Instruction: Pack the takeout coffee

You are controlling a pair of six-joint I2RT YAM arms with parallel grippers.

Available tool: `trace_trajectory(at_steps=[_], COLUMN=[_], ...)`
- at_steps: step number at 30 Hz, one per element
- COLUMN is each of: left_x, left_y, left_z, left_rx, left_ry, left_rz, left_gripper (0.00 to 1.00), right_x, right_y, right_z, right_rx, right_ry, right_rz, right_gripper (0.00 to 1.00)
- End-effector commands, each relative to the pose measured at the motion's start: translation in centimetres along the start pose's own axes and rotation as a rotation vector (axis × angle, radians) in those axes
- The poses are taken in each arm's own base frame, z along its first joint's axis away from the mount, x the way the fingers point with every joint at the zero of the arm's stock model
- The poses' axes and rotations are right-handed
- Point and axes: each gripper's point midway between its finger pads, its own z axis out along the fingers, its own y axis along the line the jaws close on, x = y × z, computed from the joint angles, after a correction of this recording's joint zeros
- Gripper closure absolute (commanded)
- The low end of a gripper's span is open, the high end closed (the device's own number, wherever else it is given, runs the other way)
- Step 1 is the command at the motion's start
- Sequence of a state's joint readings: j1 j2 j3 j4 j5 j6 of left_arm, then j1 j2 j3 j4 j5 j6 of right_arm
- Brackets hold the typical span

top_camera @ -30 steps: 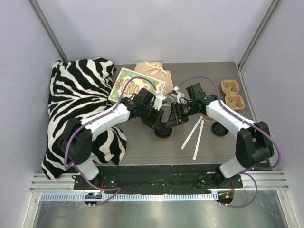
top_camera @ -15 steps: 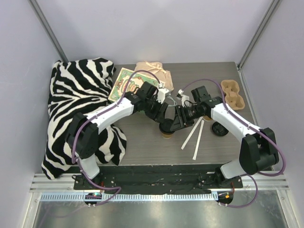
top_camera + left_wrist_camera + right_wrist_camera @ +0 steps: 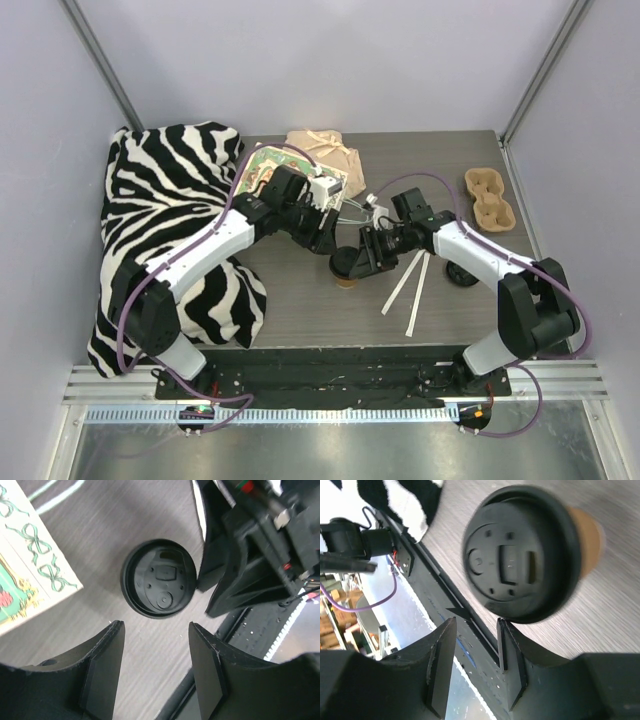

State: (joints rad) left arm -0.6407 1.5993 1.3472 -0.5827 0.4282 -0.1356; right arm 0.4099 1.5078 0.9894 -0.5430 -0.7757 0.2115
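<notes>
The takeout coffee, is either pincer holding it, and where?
Nothing is held. The takeout coffee stands free; left pincer and right pincer are both open, not gripping it.

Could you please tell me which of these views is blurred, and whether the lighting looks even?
Right wrist view: the takeout coffee is smeared by motion blur, and the top-left corner is washed out. Left wrist view: the same cup's lid is crisp. Top external view: sharp and evenly lit, with only soft shadows.
</notes>
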Motion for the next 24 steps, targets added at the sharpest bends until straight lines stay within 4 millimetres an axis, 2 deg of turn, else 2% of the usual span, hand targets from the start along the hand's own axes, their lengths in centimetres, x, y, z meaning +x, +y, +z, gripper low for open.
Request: trace_trajectory(at_steps=[1,5,8,10,12,13,15,16,20,21,24], left_x=[0.7,0.6,0.6,0.7,0.7,0.4,0.5,0.2,0.3,0.1,0.2], left_y=[-0.6,-0.7,-0.2,0.2,0.2,0.6,-0.1,0.4,-0.2,-0.3,-0.6], left_z=[-1.3,-1.5,-1.4,-1.2,-1.1,-1.0,-0.8,-0.6,0.5,0.8,1.7], left_rx=[0.018,0.013,-0.017,-0.038,-0.044,-0.078,-0.076,-0.123,-0.153,-0.155,-0.185], left_ry=[-0.007,-0.022,-0.016,-0.011,-0.01,-0.018,-0.014,-0.022,0.001,0.002,0.023], left_rz=[-0.073,-0.091,-0.108,-0.118,-0.123,-0.115,-0.097,-0.089,-0.061,-0.057,-0.051], left_gripper=[0.42,0.42,0.43,0.44,0.46,0.47,0.52,0.55,0.67,0.71,0.75], right_x=[-1.1,-1.8,-3.1,-4.3,-6.0,-6.5,-7.1,-7.4,-7.5,-7.6,-7.6], right_y=[2.7,4.4,5.9,7.0,6.4,6.0,4.4,2.9,0.3,0.0,-0.6], right_z=[1.8,2.3,1.1,-0.4,-2.0,-2.5,-3.4,-3.4,-3.0,-2.8,-2.2], right_rx=[-0.079,-0.13,-0.167,-0.19,-0.161,-0.137,-0.048,0.034,0.147,0.153,0.159], right_ry=[-0.033,-0.043,-0.072,-0.116,-0.174,-0.193,-0.213,-0.23,-0.235,-0.234,-0.223], right_rz=[-0.044,-0.054,-0.073,-0.094,-0.088,-0.087,-0.112,-0.113,-0.096,-0.082,-0.05], right_gripper=[0.54,0.54,0.54,0.54,0.54,0.55,0.58,0.59,0.59,0.59,0.6])
